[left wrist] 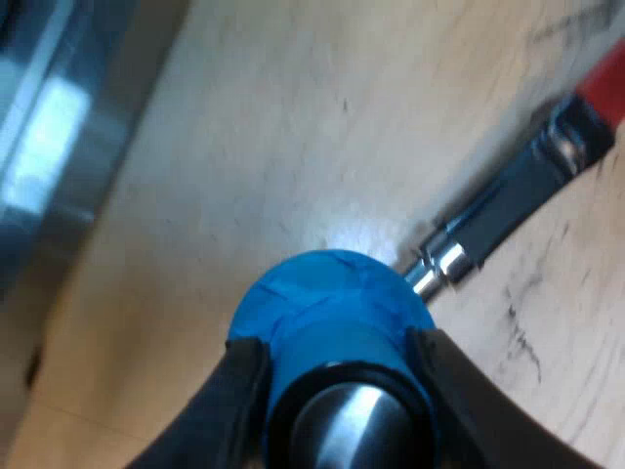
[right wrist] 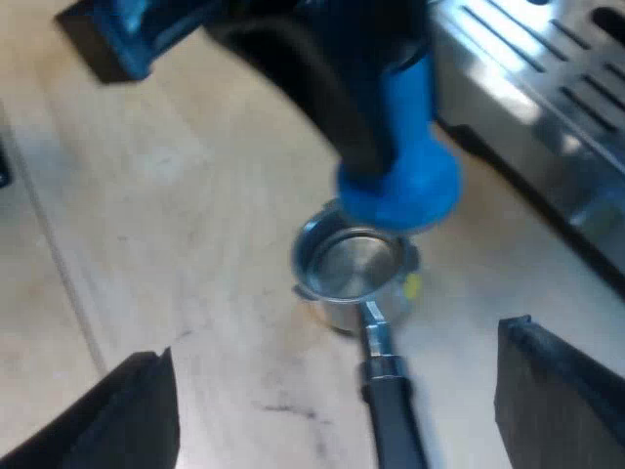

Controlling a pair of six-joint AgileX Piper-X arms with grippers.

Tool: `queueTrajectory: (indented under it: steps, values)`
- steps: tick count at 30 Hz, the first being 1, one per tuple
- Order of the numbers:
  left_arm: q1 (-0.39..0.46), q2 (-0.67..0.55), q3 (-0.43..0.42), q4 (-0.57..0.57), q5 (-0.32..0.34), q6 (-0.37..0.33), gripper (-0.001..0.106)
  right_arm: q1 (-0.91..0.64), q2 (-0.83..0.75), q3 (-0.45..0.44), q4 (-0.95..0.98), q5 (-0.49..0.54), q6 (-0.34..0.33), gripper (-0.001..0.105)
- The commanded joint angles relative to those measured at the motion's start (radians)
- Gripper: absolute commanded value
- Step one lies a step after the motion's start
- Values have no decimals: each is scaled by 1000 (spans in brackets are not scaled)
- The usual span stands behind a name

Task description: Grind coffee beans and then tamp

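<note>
Blue and rounded, the tamper [left wrist: 332, 303] sits clamped between the two black fingers [left wrist: 242, 391] of the left gripper [left wrist: 337, 391], which press against its sides. Just past it, beyond the fingertips, the holder [left wrist: 508, 205] stretches away over the pale wooden table [left wrist: 293, 127]. Its bright metal neck comes out from behind the tamper, the dark handle follows, and the red end [left wrist: 605, 78] lies farthest from the gripper. Off to one side of the fingers is the grey metal body of the espresso machine [left wrist: 44, 147], well apart from the tamper. Seen from the right wrist, the right gripper [right wrist: 337, 391] hangs over the table with its fingers [right wrist: 117, 420] spread wide and nothing between them. Ahead of its fingertips the holder [right wrist: 352, 269] rests on the wood. Its round metal basket faces up and its handle points back into the gap between the open fingers. The tamper [right wrist: 400, 186], carried by the left gripper, hangs tilted over the basket's far rim; whether it touches the rim cannot be told. Beyond the tamper is the machine's slotted metal tray [right wrist: 547, 88].
</note>
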Motion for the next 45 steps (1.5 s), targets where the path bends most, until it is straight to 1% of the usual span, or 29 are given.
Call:
queueTrajectory:
  steps: [1, 7, 10, 12, 14, 23, 24, 25, 28, 32, 35, 37, 42, 45]
  values:
    - [-5, -40, -14, 23, -18, -10, 0, 2, -3, -3, -15, -47, -2, 69]
    - [-5, -116, -14, 58, -68, -10, 0, 2, -3, -3, -15, -46, -2, 69]
    - [-5, -156, -14, 62, -68, -18, 0, 2, -3, -3, -28, -46, -2, 69]
    - [-5, -185, -14, 62, -68, -47, 0, 2, -3, -3, -47, -46, -2, 69]
    - [-5, -198, -14, 64, -68, -60, 0, 2, -3, -3, -60, -46, -2, 69]
    - [2, -238, -14, 108, -70, -62, 0, 2, -3, -3, -97, -46, -2, 69]
    - [34, -241, -14, 116, -70, -77, 0, 2, -3, -3, -97, -46, -2, 69]
    - [114, -241, -14, 116, -64, -84, 0, 2, -3, -3, -97, -46, -2, 69]
    - [184, -241, -14, 116, -59, -84, 0, 2, -3, -3, -97, -46, -2, 69]
    - [220, -237, -14, 116, -51, -84, 0, 2, -3, -3, -97, -46, -2, 69]
    - [295, -210, -14, 118, -49, -84, 0, 2, -3, -3, -97, -45, -2, 69]
    - [323, -185, -14, 121, -49, -84, 0, 2, -3, -3, -97, -42, -2, 69]
    - [369, -111, -14, 138, -55, -75, 0, 2, -3, -3, -97, -42, -2, 69]
    - [373, -70, -14, 155, -55, -67, 0, 2, -3, -3, -97, -42, -2, 69]
